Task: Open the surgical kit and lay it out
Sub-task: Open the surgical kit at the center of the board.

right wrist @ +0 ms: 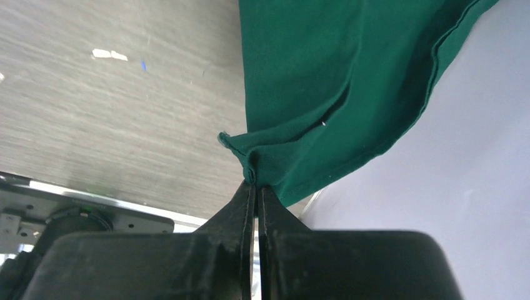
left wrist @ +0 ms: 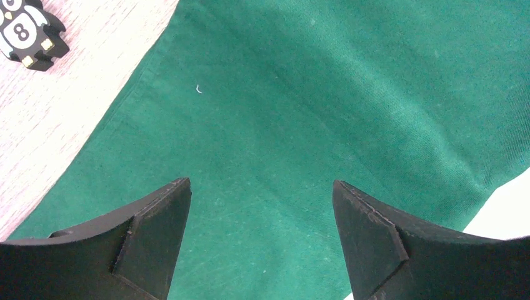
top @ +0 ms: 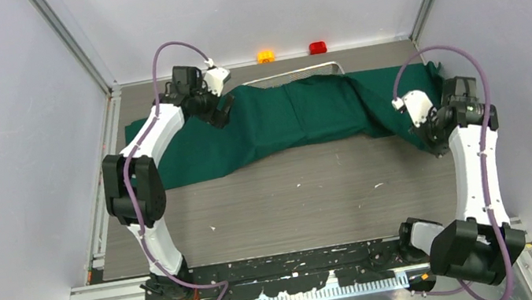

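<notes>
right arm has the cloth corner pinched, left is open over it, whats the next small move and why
Probably pull the right gripper a little back toward its base: it is shut on a corner of the green cloth, which lies bunched there and covers most of the tray. The open left gripper only hovers over flat cloth.

Wire-mesh tray (top: 291,74) mostly beneath green cloth (top: 290,118), only rim visible
</notes>
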You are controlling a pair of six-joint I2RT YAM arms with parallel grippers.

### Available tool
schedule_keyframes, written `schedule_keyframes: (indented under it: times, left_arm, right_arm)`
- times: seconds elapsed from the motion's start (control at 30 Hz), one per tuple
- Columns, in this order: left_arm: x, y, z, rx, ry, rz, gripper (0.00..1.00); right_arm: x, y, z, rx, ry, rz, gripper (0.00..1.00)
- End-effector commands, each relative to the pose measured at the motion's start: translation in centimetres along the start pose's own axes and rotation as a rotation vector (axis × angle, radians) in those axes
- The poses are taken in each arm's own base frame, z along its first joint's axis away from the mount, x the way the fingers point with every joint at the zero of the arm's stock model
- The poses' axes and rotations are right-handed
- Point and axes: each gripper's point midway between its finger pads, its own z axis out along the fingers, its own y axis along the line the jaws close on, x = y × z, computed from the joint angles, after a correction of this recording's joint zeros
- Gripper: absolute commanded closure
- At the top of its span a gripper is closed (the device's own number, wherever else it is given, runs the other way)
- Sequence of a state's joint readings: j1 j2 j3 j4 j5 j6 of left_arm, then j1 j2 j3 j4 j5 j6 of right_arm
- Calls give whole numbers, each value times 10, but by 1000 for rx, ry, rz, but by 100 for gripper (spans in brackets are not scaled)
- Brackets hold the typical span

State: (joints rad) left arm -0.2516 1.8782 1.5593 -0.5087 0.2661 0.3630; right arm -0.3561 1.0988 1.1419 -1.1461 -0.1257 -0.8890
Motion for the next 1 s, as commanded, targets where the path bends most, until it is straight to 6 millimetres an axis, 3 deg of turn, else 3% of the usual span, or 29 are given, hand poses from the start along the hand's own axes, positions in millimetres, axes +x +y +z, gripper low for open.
schedule_keyframes:
  times: [0.0,0.17,0.27,0.4,0.47,0.53,0.63,0.77,0.97]
  left_arm:
    - [-12,-4,-11,13,-28,2,15]
    - [-11,-1,-20,-13,-17,29,14]
    - [-9,0,-24,-26,-9,40,14]
    - [-5,1,-28,-42,3,64,13]
    - [-3,3,-31,-54,10,74,13]
    - [-1,4,-33,-66,17,79,12]
    - [3,4,-37,-78,23,86,11]
    - [6,2,-42,-82,26,84,10]
    - [12,-4,-54,-80,24,79,10]
  right_arm:
    - [41,-5,19,45,179,-54,99]
    - [59,-21,36,89,301,-83,99]
    - [66,-30,41,107,365,-92,93]
    - [53,-31,45,75,328,-61,81]
    - [30,-31,43,38,231,-26,73]
    - [3,-28,37,-10,125,13,58]
    - [-39,-22,28,-95,-28,75,47]
    - [-105,-15,34,-136,-190,86,40]
    - [-198,6,70,-161,-277,52,37]
